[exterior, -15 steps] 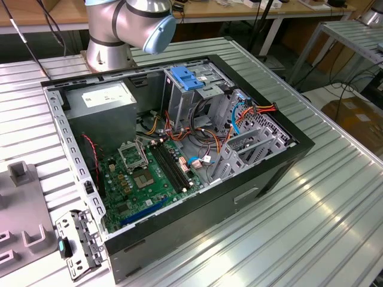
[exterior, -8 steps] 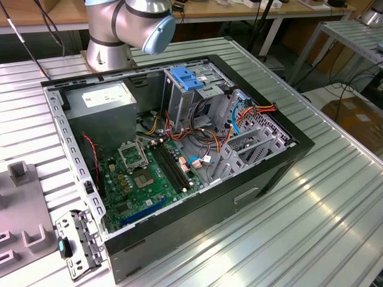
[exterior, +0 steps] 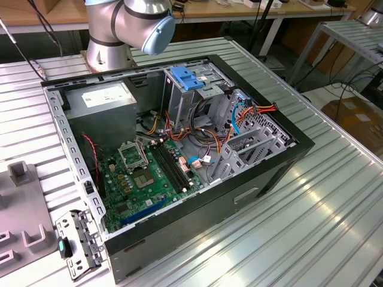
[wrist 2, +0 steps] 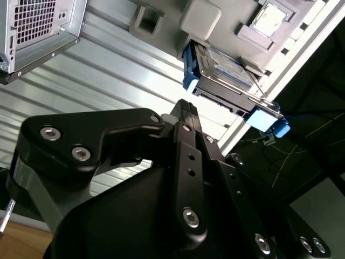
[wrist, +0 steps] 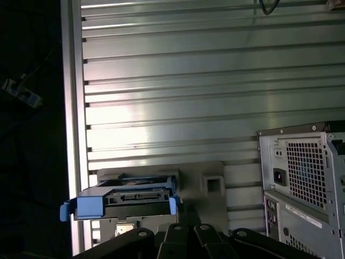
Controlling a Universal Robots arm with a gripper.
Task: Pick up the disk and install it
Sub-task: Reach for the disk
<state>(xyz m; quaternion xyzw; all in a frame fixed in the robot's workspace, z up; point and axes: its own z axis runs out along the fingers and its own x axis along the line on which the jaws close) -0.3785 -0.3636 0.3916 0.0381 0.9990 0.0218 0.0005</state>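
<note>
Disk (wrist 2: 223,67): silver-grey metal body, smooth blue plastic side rails. Table (wrist: 188,81) beside the disk: ribbed bare metal, glossy, reflective.

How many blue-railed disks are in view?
1. The disk sits on the grey holder near the table edge, in both wrist views; the computer case could hide others.

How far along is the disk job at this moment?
Nothing looks done yet. The disk rests on a grey holder on the table, outside the computer case. The pincer hangs close to it, without a visible grasp. Pickup and installing both remain.
</note>
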